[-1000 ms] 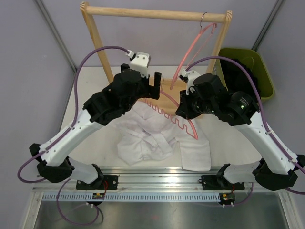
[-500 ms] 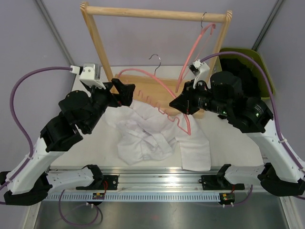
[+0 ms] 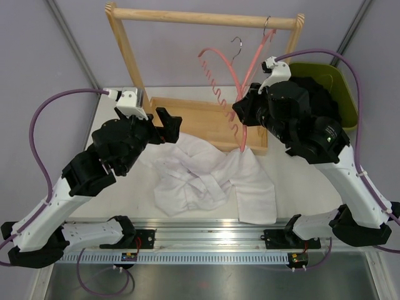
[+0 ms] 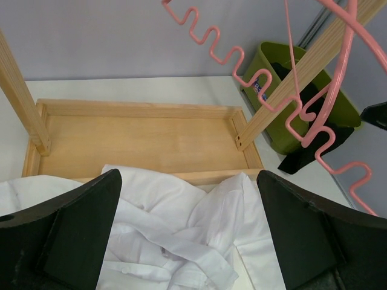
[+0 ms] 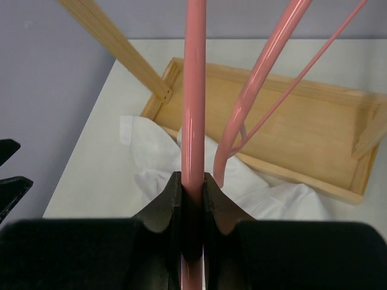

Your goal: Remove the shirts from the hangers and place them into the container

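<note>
Your right gripper is pinched on the bare pink hanger; left gripper gapes empty, white shirt beneath it awaiting the container, black shirt seemingly inside

The white table bears a wooden rack's tray and a crumpled white shirt.

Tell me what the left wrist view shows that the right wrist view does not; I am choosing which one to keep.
Only the left wrist view shows the container with the black shirt in it, and the pink hanger along its notched edge. Only the right wrist view shows the right gripper shut on the hanger's bar. Both show the white shirt crumpled against the wooden tray, partly over its near rim.
</note>
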Controlling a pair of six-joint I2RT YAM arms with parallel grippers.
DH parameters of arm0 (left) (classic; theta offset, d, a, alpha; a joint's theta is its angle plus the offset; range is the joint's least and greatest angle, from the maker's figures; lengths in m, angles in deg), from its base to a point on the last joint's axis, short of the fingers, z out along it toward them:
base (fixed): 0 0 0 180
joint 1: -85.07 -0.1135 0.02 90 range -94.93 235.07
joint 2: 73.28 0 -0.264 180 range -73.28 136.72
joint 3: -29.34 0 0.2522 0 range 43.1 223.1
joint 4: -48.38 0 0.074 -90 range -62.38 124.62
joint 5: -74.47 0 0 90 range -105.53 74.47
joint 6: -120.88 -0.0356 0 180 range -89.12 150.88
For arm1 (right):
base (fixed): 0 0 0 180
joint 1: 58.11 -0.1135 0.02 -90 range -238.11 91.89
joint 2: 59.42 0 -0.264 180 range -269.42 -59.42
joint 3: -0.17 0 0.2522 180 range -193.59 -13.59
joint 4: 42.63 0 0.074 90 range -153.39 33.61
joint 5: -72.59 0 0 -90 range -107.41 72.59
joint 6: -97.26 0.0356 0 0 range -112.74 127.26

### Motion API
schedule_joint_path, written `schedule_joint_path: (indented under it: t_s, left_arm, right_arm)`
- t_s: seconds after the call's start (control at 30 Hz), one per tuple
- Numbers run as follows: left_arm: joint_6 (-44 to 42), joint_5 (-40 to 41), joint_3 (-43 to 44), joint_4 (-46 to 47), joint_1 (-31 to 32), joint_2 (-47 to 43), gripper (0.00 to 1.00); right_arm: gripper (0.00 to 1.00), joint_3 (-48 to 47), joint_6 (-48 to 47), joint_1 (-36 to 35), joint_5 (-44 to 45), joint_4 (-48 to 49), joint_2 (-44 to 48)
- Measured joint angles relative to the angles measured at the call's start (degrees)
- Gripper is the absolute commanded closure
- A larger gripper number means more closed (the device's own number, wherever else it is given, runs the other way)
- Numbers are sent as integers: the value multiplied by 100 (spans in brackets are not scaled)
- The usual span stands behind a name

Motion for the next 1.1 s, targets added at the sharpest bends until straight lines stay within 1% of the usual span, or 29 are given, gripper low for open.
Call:
schedule_joint_path:
  t_s: [0.2,0.33,0.47,0.63,0.83,1.1]
  left_arm:
    - [26,0,-175,-15,0,-61,1]
    - [35,0,-243,-15,0,-66,1]
    - [48,-2,-264,-20,0,-63,1]
    - [81,-2,-267,-15,0,-63,1]
    - [140,-9,-317,4,0,-52,1]
    - [146,-13,-363,17,0,-81,1]
  right_arm:
    - [100,-264,4,-68,754,-280,-2]
    - [100,-326,7,-85,1095,-448,59]
    - [100,-380,-2,-87,1303,-538,111]
    - [100,-686,-140,-90,1381,-584,46]
    - [100,-1637,-553,-92,1436,-625,-570]
    - [100,-2216,-1054,-92,1532,-649,-1473]
